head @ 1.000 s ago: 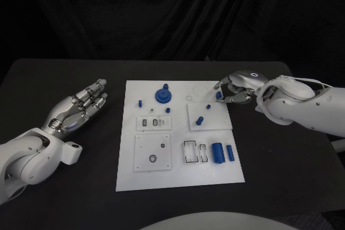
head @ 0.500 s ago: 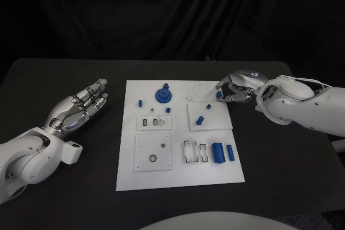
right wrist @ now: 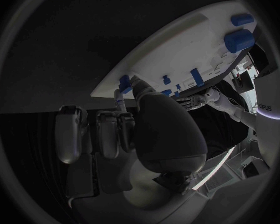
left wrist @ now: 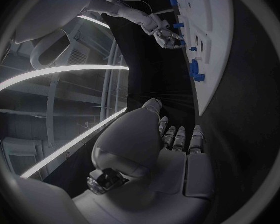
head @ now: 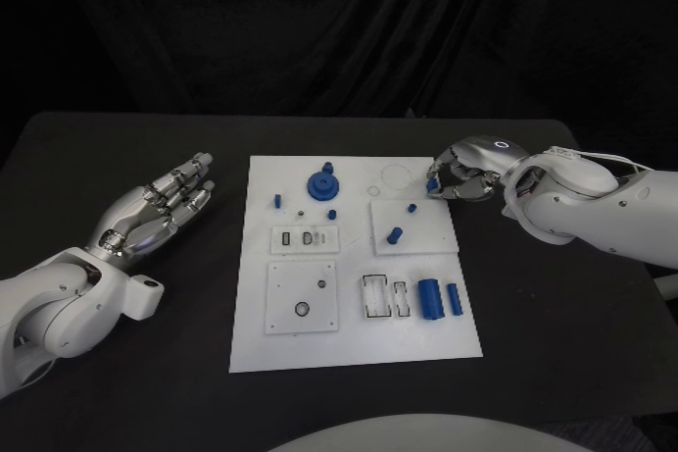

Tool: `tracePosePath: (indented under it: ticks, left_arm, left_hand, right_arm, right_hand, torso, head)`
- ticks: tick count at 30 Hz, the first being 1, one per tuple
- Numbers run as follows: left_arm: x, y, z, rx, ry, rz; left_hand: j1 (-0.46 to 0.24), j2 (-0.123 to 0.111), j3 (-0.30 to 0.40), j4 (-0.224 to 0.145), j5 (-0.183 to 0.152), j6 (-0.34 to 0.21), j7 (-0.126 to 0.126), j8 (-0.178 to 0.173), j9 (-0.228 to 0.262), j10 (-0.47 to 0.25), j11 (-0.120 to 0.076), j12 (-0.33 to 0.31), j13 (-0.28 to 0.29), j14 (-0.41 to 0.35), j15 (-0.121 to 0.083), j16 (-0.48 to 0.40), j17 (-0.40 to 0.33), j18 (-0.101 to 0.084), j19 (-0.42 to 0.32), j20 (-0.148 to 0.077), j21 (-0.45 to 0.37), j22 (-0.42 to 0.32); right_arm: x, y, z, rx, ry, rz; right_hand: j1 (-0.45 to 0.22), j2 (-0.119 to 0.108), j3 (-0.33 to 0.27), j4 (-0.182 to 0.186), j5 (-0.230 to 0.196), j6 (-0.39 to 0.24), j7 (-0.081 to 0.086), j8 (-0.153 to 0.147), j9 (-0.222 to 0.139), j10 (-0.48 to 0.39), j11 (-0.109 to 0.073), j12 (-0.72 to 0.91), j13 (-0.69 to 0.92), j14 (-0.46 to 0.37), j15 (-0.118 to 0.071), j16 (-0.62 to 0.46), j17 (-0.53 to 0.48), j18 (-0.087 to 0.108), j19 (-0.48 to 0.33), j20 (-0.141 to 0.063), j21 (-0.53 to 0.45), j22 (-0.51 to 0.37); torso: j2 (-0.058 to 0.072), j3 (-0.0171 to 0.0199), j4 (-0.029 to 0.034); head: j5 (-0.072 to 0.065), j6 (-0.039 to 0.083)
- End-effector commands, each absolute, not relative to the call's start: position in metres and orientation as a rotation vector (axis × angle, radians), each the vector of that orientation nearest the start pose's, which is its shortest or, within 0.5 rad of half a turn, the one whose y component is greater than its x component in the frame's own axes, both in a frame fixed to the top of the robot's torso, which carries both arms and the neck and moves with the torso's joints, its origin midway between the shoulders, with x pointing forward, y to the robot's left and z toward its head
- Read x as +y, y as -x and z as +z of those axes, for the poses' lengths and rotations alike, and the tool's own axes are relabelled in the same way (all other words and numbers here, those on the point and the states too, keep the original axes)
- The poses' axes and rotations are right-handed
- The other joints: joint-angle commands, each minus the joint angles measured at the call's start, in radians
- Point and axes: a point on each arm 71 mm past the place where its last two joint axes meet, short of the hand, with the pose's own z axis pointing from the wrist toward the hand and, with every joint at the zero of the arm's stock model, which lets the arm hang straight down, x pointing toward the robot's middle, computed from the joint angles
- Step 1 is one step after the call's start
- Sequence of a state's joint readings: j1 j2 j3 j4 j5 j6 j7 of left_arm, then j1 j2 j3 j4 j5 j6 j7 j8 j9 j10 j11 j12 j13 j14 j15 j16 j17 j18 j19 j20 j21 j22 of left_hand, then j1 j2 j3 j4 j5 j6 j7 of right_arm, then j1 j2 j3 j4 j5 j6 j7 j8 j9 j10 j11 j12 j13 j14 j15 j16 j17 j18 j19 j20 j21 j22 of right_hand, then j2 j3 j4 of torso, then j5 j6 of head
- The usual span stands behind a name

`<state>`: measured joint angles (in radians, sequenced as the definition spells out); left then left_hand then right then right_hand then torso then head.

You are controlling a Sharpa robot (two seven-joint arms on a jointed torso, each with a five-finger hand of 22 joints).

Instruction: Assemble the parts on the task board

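The white task board (head: 354, 344) lies in the middle of the black table. At its far right corner my right hand (head: 466, 173) pinches a small blue part (head: 431, 185) between thumb and a finger, just over the board's edge; the right wrist view shows that part (right wrist: 124, 82) at the fingertips beside the board (right wrist: 177, 50). My left hand (head: 156, 212) lies left of the board, fingers spread, holding nothing. On the board are a blue round part (head: 323, 186), several small blue pegs, a thick blue cylinder (head: 428, 300) and a slim one (head: 453, 297).
Raised white plates sit on the board: one with slots (head: 304, 239), a square one (head: 301, 297), and one under two blue pegs (head: 424, 231). Bare black table (head: 565, 334) surrounds the board. The left wrist view shows the board (left wrist: 209, 35) and the right hand (left wrist: 165, 35) far off.
My right hand has stayed in place with the small blue part still pinched. The left hand has stayed where it was.
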<state>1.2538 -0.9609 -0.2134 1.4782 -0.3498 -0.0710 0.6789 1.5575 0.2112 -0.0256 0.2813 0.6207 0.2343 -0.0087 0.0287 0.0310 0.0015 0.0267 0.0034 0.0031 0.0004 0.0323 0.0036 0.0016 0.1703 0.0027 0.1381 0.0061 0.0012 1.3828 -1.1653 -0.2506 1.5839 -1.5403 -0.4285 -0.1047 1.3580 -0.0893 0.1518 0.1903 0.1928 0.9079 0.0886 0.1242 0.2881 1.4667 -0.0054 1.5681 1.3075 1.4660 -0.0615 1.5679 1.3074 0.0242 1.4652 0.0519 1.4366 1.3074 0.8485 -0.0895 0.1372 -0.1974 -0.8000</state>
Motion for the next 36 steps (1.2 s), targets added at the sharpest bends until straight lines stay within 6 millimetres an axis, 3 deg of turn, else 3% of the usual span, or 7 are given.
tracePosePath:
  ticks: [1,11,18,20,23,30,36]
  left_arm:
    - [0.262,-0.462,-0.187,1.39,0.492,-1.726]
    - [0.262,-0.462,-0.187,1.393,0.494,-1.725]
    - [0.262,-0.462,-0.187,1.395,0.495,-1.726]
    - [0.262,-0.462,-0.188,1.396,0.496,-1.725]
    - [0.263,-0.462,-0.188,1.396,0.498,-1.722]
    - [0.264,-0.462,-0.188,1.397,0.5,-1.72]
    - [0.262,-0.462,-0.188,1.4,0.5,-1.721]
  left_hand:
    - [-0.006,0.002,0.006,0.001,-0.003,-0.006,0.002,0.001,0.0,0.003,0.007,-0.002,-0.002,0.0,0.008,-0.004,-0.002,0.003,-0.003,0.006,-0.006,-0.001]
    - [-0.006,0.002,0.006,0.001,-0.004,-0.005,0.002,0.001,0.0,0.003,0.007,-0.002,-0.002,0.0,0.008,-0.004,-0.002,0.003,-0.003,0.006,-0.006,-0.001]
    - [-0.007,0.002,0.006,0.002,-0.005,-0.005,0.003,0.002,0.0,0.003,0.007,-0.002,-0.002,0.0,0.008,-0.004,-0.002,0.003,-0.003,0.007,-0.006,-0.001]
    - [-0.007,0.002,0.006,0.002,-0.005,-0.005,0.003,0.002,0.0,0.003,0.007,-0.002,-0.002,0.0,0.008,-0.004,-0.002,0.003,-0.003,0.007,-0.006,-0.001]
    - [-0.008,0.003,0.006,0.002,-0.007,-0.005,0.004,0.002,0.0,0.003,0.007,-0.002,-0.002,0.0,0.009,-0.004,-0.002,0.003,-0.003,0.007,-0.006,-0.001]
    - [-0.008,0.003,0.006,0.002,-0.008,-0.003,0.005,0.002,0.0,0.004,0.007,-0.002,-0.001,0.0,0.009,-0.004,-0.002,0.004,-0.003,0.008,-0.006,-0.001]
    - [-0.009,0.003,0.006,0.003,-0.01,-0.003,0.005,0.002,0.0,0.004,0.007,-0.002,-0.001,0.0,0.01,-0.004,-0.002,0.004,-0.003,0.009,-0.006,-0.001]
  right_arm:
    - [-0.345,-0.46,-0.159,1.567,0.137,0.3]
    - [-0.344,-0.46,-0.159,1.558,0.136,0.303]
    - [-0.343,-0.459,-0.156,1.521,0.134,0.316]
    - [-0.342,-0.459,-0.155,1.496,0.137,0.33]
    - [-0.338,-0.456,-0.151,1.453,0.144,0.36]
    - [-0.317,-0.448,-0.14,1.397,0.17,0.439]
    - [-0.277,-0.445,-0.124,1.381,0.237,0.538]
  right_hand:
    - [0.002,0.01,-0.005,0.0,-0.005,0.023,-0.002,0.013,0.016,0.104,0.004,0.003,0.263,0.103,0.002,-0.003,0.259,0.013,0.025,0.001,-0.006,0.212]
    - [0.02,0.024,-0.004,-0.013,0.026,0.077,-0.014,0.047,0.067,0.104,-0.005,0.003,0.263,0.102,-0.006,-0.005,0.257,0.013,0.025,-0.005,-0.009,0.213]
    - [0.057,0.044,0.011,-0.041,0.054,0.111,-0.02,0.07,0.107,0.104,-0.01,0.003,0.263,0.102,-0.01,-0.006,0.256,0.012,0.028,-0.01,-0.007,0.215]
    - [0.065,0.05,0.015,-0.046,0.05,0.114,-0.02,0.072,0.114,0.104,-0.01,0.003,0.263,0.102,-0.01,-0.005,0.257,0.011,0.03,-0.01,-0.003,0.216]
    - [0.069,0.061,0.014,-0.048,0.003,0.117,-0.019,0.075,0.135,0.104,-0.008,0.003,0.263,0.104,-0.009,-0.001,0.26,0.008,0.037,-0.01,0.008,0.221]
    - [0.066,0.063,0.008,-0.045,-0.013,0.131,-0.02,0.086,0.151,0.104,0.0,0.003,0.263,0.105,-0.004,0.003,0.263,0.005,0.044,-0.007,0.019,0.225]
    - [0.058,0.061,0.001,-0.038,-0.023,0.128,-0.016,0.085,0.157,0.104,0.006,0.003,0.263,0.105,0.0,0.003,0.263,0.006,0.042,-0.004,0.017,0.224]
  torso:
    - [0.0,-0.0003,0.0008]
    - [0.0,-0.0004,-0.0003]
    - [0.0,-0.0003,0.0005]
    - [0.0,-0.0001,0.0005]
    - [0.0,-0.0001,-0.0003]
    - [0.001,0.0001,0.0003]
    - [0.0,0.0001,-0.0016]
  head:
    - [0.002,-0.001]
    - [0.005,-0.004]
    - [0.006,-0.006]
    - [0.009,-0.006]
    - [0.013,-0.007]
    - [0.015,-0.003]
    - [0.027,0.001]
